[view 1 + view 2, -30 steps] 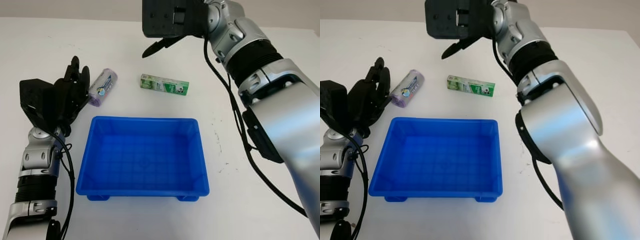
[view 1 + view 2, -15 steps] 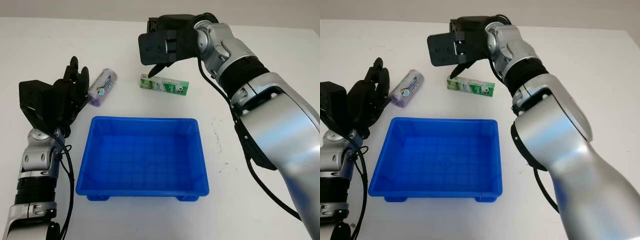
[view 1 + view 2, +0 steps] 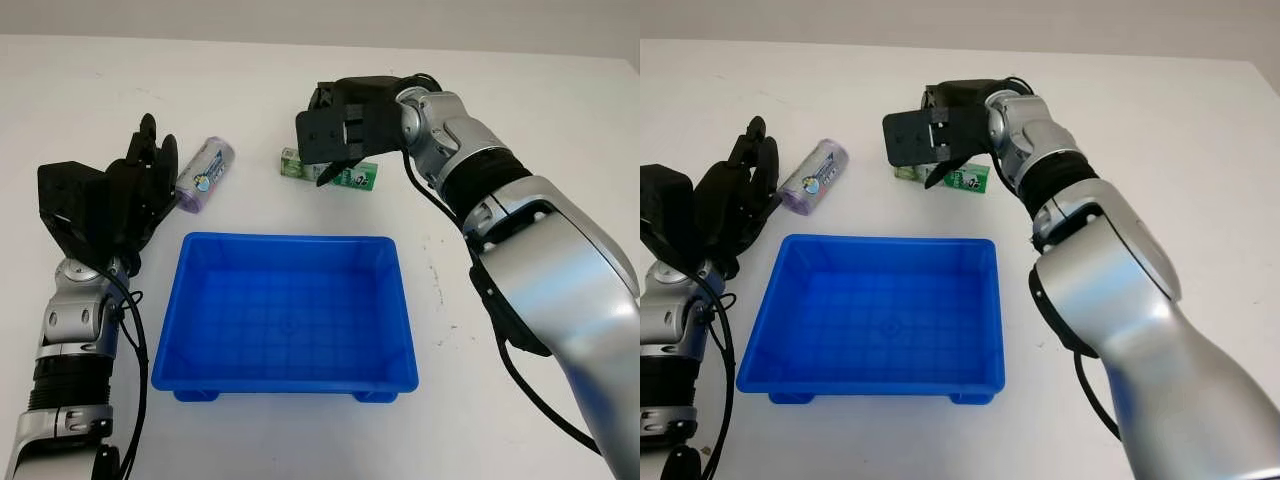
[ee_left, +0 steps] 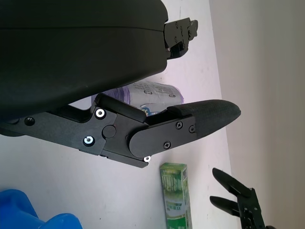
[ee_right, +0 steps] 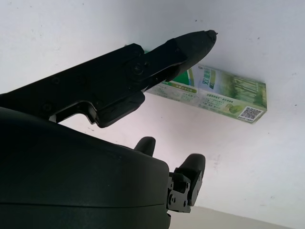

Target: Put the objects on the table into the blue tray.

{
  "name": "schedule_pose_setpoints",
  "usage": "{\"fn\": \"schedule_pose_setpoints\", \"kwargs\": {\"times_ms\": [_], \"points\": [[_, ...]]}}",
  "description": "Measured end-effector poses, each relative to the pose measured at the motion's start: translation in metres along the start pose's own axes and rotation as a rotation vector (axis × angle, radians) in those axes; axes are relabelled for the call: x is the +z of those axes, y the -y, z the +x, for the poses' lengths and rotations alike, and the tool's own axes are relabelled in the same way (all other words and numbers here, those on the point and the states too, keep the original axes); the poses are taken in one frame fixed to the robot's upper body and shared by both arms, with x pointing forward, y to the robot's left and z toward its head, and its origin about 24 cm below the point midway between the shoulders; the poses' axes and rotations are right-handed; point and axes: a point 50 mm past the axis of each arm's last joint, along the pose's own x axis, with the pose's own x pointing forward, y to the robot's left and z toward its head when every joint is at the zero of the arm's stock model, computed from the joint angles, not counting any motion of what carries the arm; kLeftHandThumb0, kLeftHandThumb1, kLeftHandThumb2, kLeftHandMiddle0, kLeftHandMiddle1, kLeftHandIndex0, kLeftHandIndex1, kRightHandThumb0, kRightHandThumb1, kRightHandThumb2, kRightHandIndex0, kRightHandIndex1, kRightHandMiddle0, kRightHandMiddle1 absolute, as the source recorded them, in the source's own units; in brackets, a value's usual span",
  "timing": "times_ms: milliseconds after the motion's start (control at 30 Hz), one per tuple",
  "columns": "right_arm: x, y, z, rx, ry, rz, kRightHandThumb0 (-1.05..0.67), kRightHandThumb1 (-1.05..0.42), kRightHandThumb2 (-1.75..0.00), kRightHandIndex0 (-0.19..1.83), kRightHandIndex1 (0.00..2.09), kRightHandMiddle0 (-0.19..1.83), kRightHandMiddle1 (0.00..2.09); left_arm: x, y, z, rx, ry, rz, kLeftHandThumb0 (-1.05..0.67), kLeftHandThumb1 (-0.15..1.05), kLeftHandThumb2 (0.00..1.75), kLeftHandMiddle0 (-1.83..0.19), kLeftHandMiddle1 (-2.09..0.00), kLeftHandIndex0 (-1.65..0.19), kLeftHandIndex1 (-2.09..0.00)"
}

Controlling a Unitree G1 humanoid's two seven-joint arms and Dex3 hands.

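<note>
A green carton [image 3: 359, 177] lies on the white table just beyond the blue tray [image 3: 285, 320]. My right hand [image 3: 337, 160] hangs open directly over the carton's left half and hides its middle; in the right wrist view one finger [image 5: 157, 59] reaches across the carton [image 5: 224, 98] without closing on it. A purple roll [image 3: 206, 175] lies beyond the tray's far left corner. My left hand [image 3: 150, 165] is open, just left of the roll and close to it. The tray holds nothing.
The table is bare white to the right of the tray and along its far side. A cable runs along my right forearm [image 3: 470, 175]. My left forearm [image 3: 75, 340] stands beside the tray's left wall.
My right hand has come down from above the table's far side onto the green carton, now covering part of it. The left hand, roll and tray have not moved.
</note>
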Motion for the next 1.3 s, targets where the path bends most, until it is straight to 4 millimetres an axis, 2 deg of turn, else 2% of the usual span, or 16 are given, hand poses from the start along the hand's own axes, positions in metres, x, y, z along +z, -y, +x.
{"fn": "schedule_pose_setpoints", "kwargs": {"times_ms": [67,133,200,300,433,467,567,600,700,767,800,867,900,967,1200,1300], "points": [[-0.002,-0.007,0.001,0.002,0.002,-0.009,-0.68,-0.9,-0.05,-0.19,1.56,-0.19,1.19,-0.001,0.0,-0.001,-0.001,-0.001,0.001,-0.76,1.05,0.69,0.19,0.0,0.19,0.0],[-0.004,-0.013,0.001,0.01,-0.001,-0.017,-0.66,-0.91,-0.06,-0.19,1.24,-0.19,1.05,-0.002,0.0,-0.002,0.0,-0.003,0.001,-0.76,1.05,0.69,0.19,0.0,0.19,0.0],[-0.007,-0.019,0.002,0.018,-0.006,-0.02,-0.63,-0.93,-0.06,-0.19,1.04,-0.19,1.0,-0.003,-0.001,-0.004,-0.002,-0.009,0.002,-0.76,1.05,0.7,0.19,0.0,0.19,0.0],[-0.009,-0.024,0.002,0.026,-0.012,-0.02,-0.59,-0.94,-0.06,-0.19,0.9,-0.19,0.95,-0.004,-0.001,-0.005,-0.004,-0.016,0.004,-0.76,1.05,0.7,0.19,0.0,0.19,0.0],[-0.011,-0.03,0.002,0.008,-0.012,-0.005,-0.51,-0.97,-0.06,-0.16,1.09,-0.1,0.93,-0.004,-0.001,-0.006,-0.004,-0.022,0.004,-0.76,1.05,0.69,0.19,0.0,0.19,0.0],[-0.012,-0.031,0.002,0.001,-0.009,-0.003,-0.5,-0.98,-0.06,-0.17,1.15,-0.09,0.99,-0.003,-0.001,-0.006,-0.004,-0.022,0.004,-0.76,1.05,0.69,0.19,0.0,0.19,0.0],[-0.011,-0.033,0.002,-0.024,0.007,-0.002,-0.45,-0.99,-0.05,-0.1,1.35,-0.08,1.37,-0.004,-0.001,-0.006,-0.006,-0.025,0.003,-0.76,1.05,0.69,0.19,0.0,0.19,0.0],[-0.01,-0.033,0.002,-0.029,0.013,-0.002,-0.43,-1.0,-0.05,-0.02,1.27,-0.02,1.48,-0.004,-0.001,-0.006,-0.006,-0.026,0.003,-0.76,1.05,0.68,0.19,0.0,0.19,0.0],[-0.01,-0.035,0.002,-0.045,0.027,-0.002,-0.41,-1.01,-0.06,0.05,1.32,0.06,1.72,-0.003,-0.001,-0.006,-0.004,-0.025,0.003,-0.76,1.05,0.69,0.19,0.0,0.19,0.0],[-0.009,-0.035,0.002,-0.058,0.033,-0.003,-0.43,-1.01,-0.05,0.06,1.79,0.12,1.98,-0.003,-0.001,-0.006,-0.003,-0.025,0.003,-0.76,1.05,0.69,0.19,0.0,0.19,0.0],[-0.009,-0.034,0.002,-0.066,0.036,-0.005,-0.45,-1.01,-0.05,0.23,1.97,0.19,2.05,-0.003,-0.001,-0.006,-0.003,-0.025,0.004,-0.76,1.05,0.69,0.19,0.0,0.19,0.0],[-0.008,-0.034,0.002,-0.079,0.045,-0.015,-0.46,-1.0,-0.05,0.4,1.99,0.37,2.08,-0.003,-0.001,-0.006,-0.003,-0.025,0.004,-0.76,1.05,0.69,0.19,0.0,0.19,0.0],[-0.007,-0.034,0.002,-0.084,0.053,-0.02,-0.46,-1.01,-0.06,0.36,1.89,0.44,2.09,-0.003,-0.001,-0.006,-0.003,-0.025,0.004,-0.76,1.05,0.69,0.19,0.0,0.19,0.0],[-0.006,-0.034,0.002,-0.094,0.066,-0.037,-0.47,-1.02,-0.06,0.41,2.02,0.53,2.09,-0.003,-0.001,-0.006,-0.003,-0.025,0.003,-0.76,1.05,0.69,0.19,0.0,0.19,0.0],[-0.005,-0.034,0.002,-0.112,0.093,-0.12,-0.45,-1.02,-0.05,0.62,2.09,0.48,2.09,-0.003,-0.001,-0.006,-0.003,-0.025,0.003,-0.76,1.05,0.68,0.19,0.0,0.19,0.0],[-0.006,-0.034,0.001,-0.121,0.109,-0.154,-0.43,-1.02,-0.05,0.76,2.09,0.57,2.09,-0.003,-0.001,-0.006,-0.001,-0.025,0.006,-0.77,1.05,0.69,0.19,0.0,0.19,0.0]]}}
